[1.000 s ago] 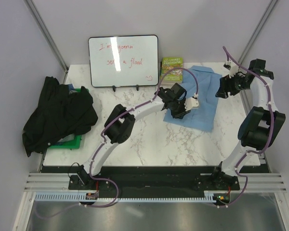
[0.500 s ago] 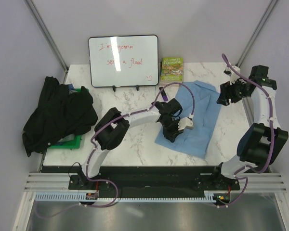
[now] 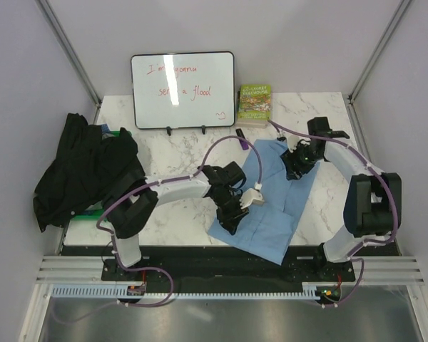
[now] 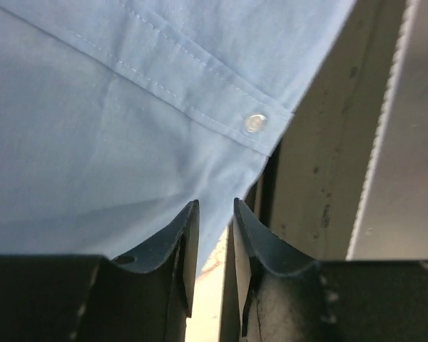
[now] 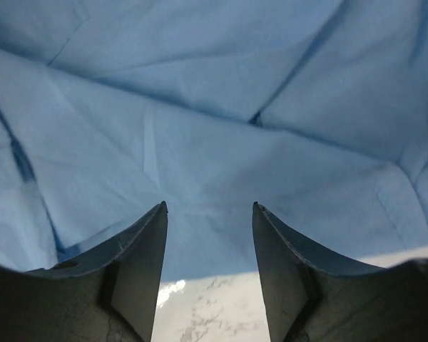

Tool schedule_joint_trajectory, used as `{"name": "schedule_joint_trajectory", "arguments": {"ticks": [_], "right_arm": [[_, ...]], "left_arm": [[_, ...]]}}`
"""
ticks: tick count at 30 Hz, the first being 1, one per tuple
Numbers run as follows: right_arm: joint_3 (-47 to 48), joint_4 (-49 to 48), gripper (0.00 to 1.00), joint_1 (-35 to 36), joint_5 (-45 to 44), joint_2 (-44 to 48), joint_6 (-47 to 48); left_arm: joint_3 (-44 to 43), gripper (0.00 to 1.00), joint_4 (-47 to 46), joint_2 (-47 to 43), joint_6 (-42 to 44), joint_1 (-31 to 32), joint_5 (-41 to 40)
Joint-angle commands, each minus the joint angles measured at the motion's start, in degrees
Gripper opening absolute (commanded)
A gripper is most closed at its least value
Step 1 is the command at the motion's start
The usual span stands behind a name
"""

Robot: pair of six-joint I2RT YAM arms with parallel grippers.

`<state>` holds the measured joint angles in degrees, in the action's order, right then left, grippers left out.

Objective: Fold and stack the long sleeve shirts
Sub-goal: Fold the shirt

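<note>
Marble table (image 3: 178, 146) bears blue shirt (image 3: 271, 214); left gripper (image 4: 214, 214) covers its pinched edge.

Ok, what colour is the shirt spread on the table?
Plain light blue; the shirt shows best in the right wrist view.

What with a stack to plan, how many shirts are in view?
2. The blue shirt lies spread centre-right on the table. The black shirt is heaped at the left edge over a green tray. Others may hide under that heap.
</note>
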<state>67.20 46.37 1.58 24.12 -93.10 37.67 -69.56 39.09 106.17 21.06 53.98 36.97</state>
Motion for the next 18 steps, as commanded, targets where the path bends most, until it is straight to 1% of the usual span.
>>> {"name": "schedule_joint_trajectory", "arguments": {"ticks": [1,2,3,6,7,9,10,13,16,18], "right_arm": [[0.5,-10.7,0.57,5.5,-8.2,-7.8,-1.8],[0.8,-11.6,0.57,6.1,-8.6,-9.3,-1.2],[1.4,-12.4,0.57,6.7,-9.8,-12.1,-0.7],[3.9,-13.8,0.56,8.8,-12.2,-17.0,0.4],[4.5,-14.2,0.55,10.1,-13.0,-18.0,0.9],[6.5,-15.1,0.55,11.4,-13.2,-20.1,1.4],[7.3,-15.4,0.55,12.1,-13.6,-20.7,1.6],[11.9,-15.5,0.54,15.4,-14.2,-23.6,1.9],[17.2,-14.6,0.54,18.7,-13.8,-26.5,0.6],[20.8,-14.6,0.54,19.8,-13.7,-28.4,-0.9]], "left_arm": [[3.6,0.34,-7.8,-11.6,-7.7,-3.9,7.9],[4.5,0.35,-8.2,-15.2,-8.0,-4.7,8.6],[5.3,0.35,-8.9,-16.8,-8.4,-5.5,9.3],[7.6,0.36,-8.9,-22.9,-9.5,-10.3,9.3],[8.5,0.36,-9.0,-24.2,-10.0,-13.7,9.6],[9.4,0.36,-8.9,-28.3,-10.6,-17.1,10.3],[10.5,0.36,-8.9,-29.5,-10.6,-20.5,10.5],[13.2,0.36,-9.0,-34.4,-10.4,-25.0,10.5],[15.8,0.36,-9.0,-37.4,-10.9,-27.5,9.8],[16.9,0.36,-9.3,-38.1,-11.0,-28.0,9.2]]}}
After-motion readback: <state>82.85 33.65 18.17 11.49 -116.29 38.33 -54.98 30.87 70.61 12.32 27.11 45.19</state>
